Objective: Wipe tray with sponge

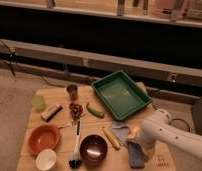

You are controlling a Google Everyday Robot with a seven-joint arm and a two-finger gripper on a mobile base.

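Note:
The green tray [121, 94] sits empty at the back right of the wooden table [59, 125]. A blue-grey sponge [136, 155] lies at the table's front edge, right of the middle. My white arm [174, 139] reaches in from the right. My gripper [137, 141] points down just above the sponge, mostly hidden by the arm's end. A blue-grey cloth [121, 131] lies just left of the gripper.
A dark bowl [93, 148], a brush [76, 145], an orange bowl [43, 138] and a white cup [46, 159] stand front left. A yellow stick [112, 138] lies at the middle front; a green pepper [95, 110], metal cup [72, 91], green cup [38, 102] and block [51, 112] lie mid-left.

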